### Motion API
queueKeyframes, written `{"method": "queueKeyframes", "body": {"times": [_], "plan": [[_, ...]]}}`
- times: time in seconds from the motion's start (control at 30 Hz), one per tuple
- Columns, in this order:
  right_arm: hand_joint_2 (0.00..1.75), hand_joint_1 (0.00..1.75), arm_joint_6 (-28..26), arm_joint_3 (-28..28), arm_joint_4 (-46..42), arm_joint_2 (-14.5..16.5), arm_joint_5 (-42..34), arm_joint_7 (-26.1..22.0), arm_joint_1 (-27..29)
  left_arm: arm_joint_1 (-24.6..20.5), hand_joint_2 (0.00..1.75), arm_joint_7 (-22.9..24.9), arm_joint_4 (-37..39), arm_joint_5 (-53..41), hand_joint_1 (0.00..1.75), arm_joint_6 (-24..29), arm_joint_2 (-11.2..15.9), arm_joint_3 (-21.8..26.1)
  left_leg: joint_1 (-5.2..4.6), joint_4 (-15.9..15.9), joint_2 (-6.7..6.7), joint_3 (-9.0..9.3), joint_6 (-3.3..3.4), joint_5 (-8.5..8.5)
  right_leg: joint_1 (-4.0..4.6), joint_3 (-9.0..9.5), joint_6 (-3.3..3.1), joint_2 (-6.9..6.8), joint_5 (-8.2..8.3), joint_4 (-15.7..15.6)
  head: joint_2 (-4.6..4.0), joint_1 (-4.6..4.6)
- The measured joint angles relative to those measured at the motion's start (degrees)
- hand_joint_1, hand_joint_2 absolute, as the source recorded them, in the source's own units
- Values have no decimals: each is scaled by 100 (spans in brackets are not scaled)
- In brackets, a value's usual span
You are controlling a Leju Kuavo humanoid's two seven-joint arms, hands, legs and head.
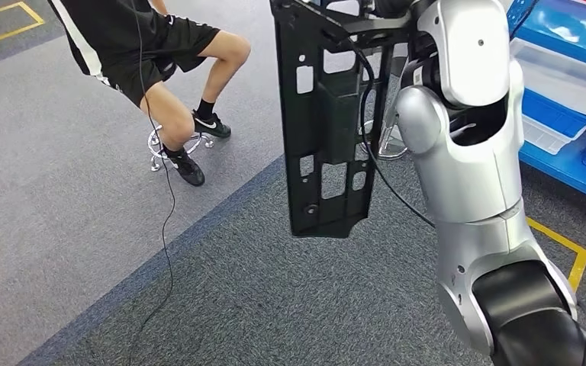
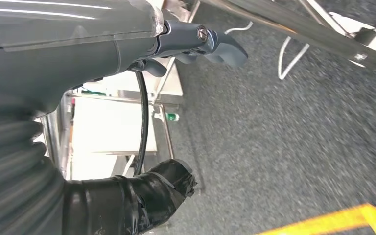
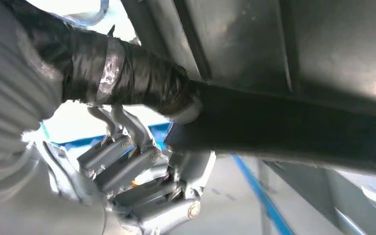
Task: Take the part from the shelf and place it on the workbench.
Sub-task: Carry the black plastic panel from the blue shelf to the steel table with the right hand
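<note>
The part [image 1: 328,130] is a long black plastic panel with several cut-outs. It hangs upright above the grey carpet, near the top middle of the head view. My raised right arm [image 1: 465,152] carries it by its upper end. In the right wrist view my right hand [image 3: 147,161] grips the edge of the dark part [image 3: 284,127], with the tape-wrapped thumb [image 3: 127,78] pressed on one side and the fingers on the other. My left hand [image 2: 142,54] holds nothing; its fingers [image 2: 215,46] stand apart from the taped thumb [image 2: 147,196] above the carpet.
A blue shelf [image 1: 572,160] with clear plastic trays [image 1: 557,76] runs along the right. A person [image 1: 145,46] sits on a stool [image 1: 175,145] at the upper left, and a black cable [image 1: 169,221] trails across the floor. Yellow tape [image 1: 572,248] marks the carpet. A metal frame [image 2: 298,29] stands near my left hand.
</note>
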Motion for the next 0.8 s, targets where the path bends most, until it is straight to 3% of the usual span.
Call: {"method": "queueKeyframes", "body": {"times": [0.03,0.1,0.17,0.23,0.27,0.3,0.37,0.4,0.47,0.53,0.6,0.67,0.73,0.77,0.8], "plan": [[175,175,1,8,0,9,0,0,-1,14,175,-14,-21,-50,0,13,-3,-2,6,-9,-48,-6,35,12,-8,4,30,8,-26,21,0,0],[175,175,5,13,0,16,2,6,-1,27,175,-65,-77,-171,0,40,-18,-4,20,-32,-138,-12,106,46,-33,-105,68,210,-241,299,0,0],[175,175,12,12,2,16,6,18,10,18,175,-142,-125,-319,0,55,-33,-7,9,-35,-229,-34,153,64,-35,-438,68,483,-634,1014,0,2],[175,175,23,11,6,16,14,32,34,14,175,-236,-153,-495,0,50,-38,-8,-21,-25,-349,-55,175,73,-23,-759,46,579,-836,1646,0,3],[175,175,29,11,8,16,17,37,42,15,175,-285,-161,-585,0,46,-38,-8,-39,-17,-420,-60,179,75,-15,-790,19,597,-763,1676,0,2],[175,175,33,11,9,16,20,40,42,17,175,-333,-165,-666,0,43,-38,-8,-55,-7,-491,-59,180,76,-4,-709,-21,622,-585,1475,0,2],[175,175,34,11,5,16,25,43,24,10,175,-422,-166,-799,0,43,-45,-9,-80,7,-628,-57,175,78,27,-364,-143,799,-160,707,0,-5],[175,175,33,11,3,16,27,43,10,0,175,-464,-166,-858,0,43,-51,-9,-81,15,-689,-68,166,84,39,-229,-192,902,-34,386,0,-8],[175,175,31,12,2,16,31,44,-7,-14,175,-538,-166,-959,0,49,-62,-8,-52,13,-794,-113,119,111,64,-133,-238,998,15,126,0,-12],[175,175,27,15,1,24,32,45,-14,-18,175,-601,-164,-1049,0,59,-61,-3,-24,8,-875,-150,58,134,62,-108,-241,880,53,50,1,-8],[175,175,23,18,-5,42,33,45,-20,-22,175,-656,-161,-1137,0,73,-57,4,-44,202,-690,-253,9,9,28,-48,-263,745,102,-56,1,-19],[175,175,19,18,-10,51,33,45,-22,-47,175,-709,-160,-1211,0,100,-41,8,-48,814,-377,-545,-42,-322,23,-12,-283,599,117,-108,1,-33],[175,175,17,19,-10,49,33,43,-1,-68,175,-761,-155,-1274,0,120,-32,9,-6,1443,-249,-840,-101,-565,29,-10,-290,447,104,-102,0,-38],[175,175,17,20,-9,49,33,42,14,-70,175,-785,-152,-1305,0,126,-31,10,19,1520,-220,-868,-128,-550,28,-9,-284,375,95,-96,0,-39],[175,175,17,21,-9,49,33,40,23,-70,175,-805,-149,-1332,0,129,-30,11,44,1378,-195,-782,-152,-442,22,-8,-269,312,84,-84,0,-40]]}}
